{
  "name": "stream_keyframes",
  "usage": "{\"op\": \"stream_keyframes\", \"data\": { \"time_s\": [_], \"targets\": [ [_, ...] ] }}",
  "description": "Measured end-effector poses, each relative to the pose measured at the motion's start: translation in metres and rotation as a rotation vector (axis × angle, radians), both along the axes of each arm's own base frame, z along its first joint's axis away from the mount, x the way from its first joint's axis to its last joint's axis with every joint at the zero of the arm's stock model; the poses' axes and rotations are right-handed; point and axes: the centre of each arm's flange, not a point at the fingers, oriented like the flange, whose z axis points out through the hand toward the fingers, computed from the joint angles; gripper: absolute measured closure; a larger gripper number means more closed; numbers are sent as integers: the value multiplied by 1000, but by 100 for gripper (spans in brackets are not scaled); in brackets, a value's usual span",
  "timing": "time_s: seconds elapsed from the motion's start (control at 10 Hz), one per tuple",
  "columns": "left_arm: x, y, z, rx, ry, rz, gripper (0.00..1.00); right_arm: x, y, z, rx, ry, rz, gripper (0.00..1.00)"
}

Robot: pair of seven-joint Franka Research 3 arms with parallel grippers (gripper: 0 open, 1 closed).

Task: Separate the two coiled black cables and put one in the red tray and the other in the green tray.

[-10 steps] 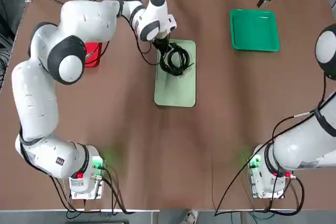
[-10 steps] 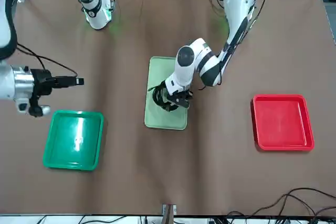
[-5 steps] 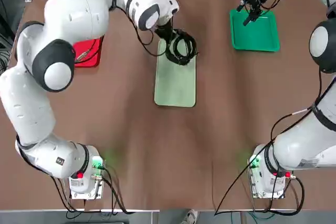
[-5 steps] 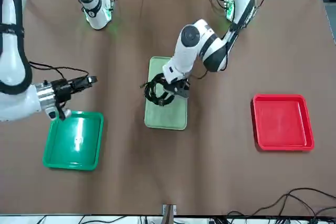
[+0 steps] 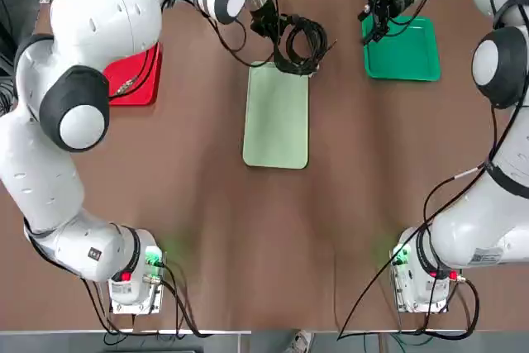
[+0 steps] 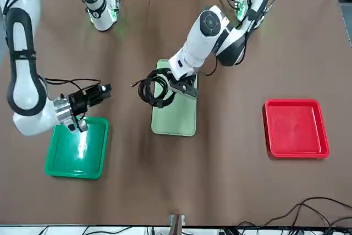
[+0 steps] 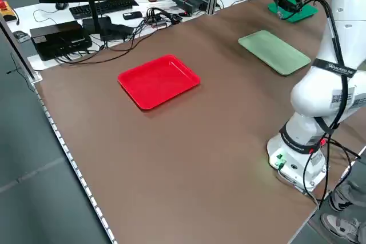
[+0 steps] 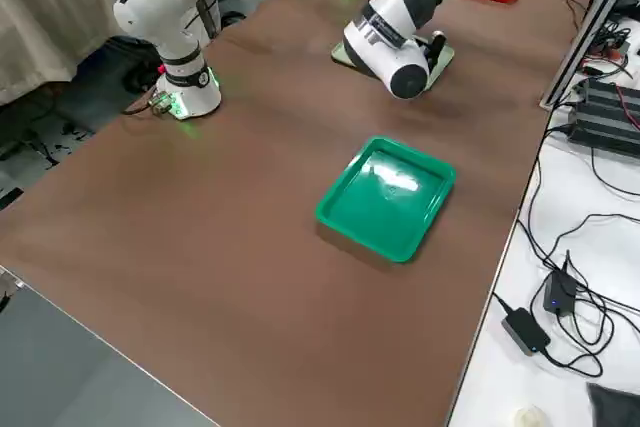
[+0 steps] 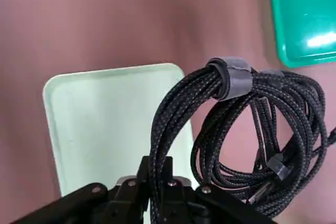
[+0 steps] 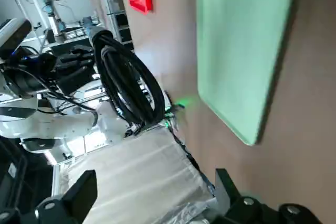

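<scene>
The two coiled black cables [image 5: 302,42] hang together as one bundle in the air past the far end of a pale mint tray, with my left gripper [image 5: 273,32] shut on them. In the left wrist view the bundle [image 9: 239,129] shows two grey straps and the fingers [image 9: 152,182] clamp one side of the loops. My right gripper [image 5: 369,24] is open and hovers at the green tray's [image 5: 402,49] near-centre edge, a short way from the cables [image 6: 154,87]. The red tray [image 6: 295,127] holds nothing and lies on the left arm's side, partly hidden in the top view.
The pale mint rectangular tray [image 5: 277,117] lies bare at the table's middle. Loose wires and equipment [image 7: 108,24] crowd the bench beyond the far edge. Both arm bases [image 5: 132,274] stand at the near edge.
My left gripper lifted the cable bundle off the mint tray and carried it far and toward the green tray. My right gripper swung in toward the bundle.
</scene>
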Motion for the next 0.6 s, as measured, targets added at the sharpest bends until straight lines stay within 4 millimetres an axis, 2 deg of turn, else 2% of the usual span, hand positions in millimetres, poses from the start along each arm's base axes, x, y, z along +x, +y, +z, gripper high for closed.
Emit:
{"op": "stream_keyframes", "data": {
  "time_s": [0.1, 0.3, 0.6],
  "targets": [
    [0, -5, 5, -27, 14, 8, 89, 0, 11, 1, 24, 0, -1, 1],
    [0, -20, 2, -64, 44, 15, 89, 0, 26, 5, 56, 0, -1, 1],
    [-5, -48, -6, -89, 77, 27, 89, -1, 31, 5, 68, 4, 1, 2]
  ]
}}
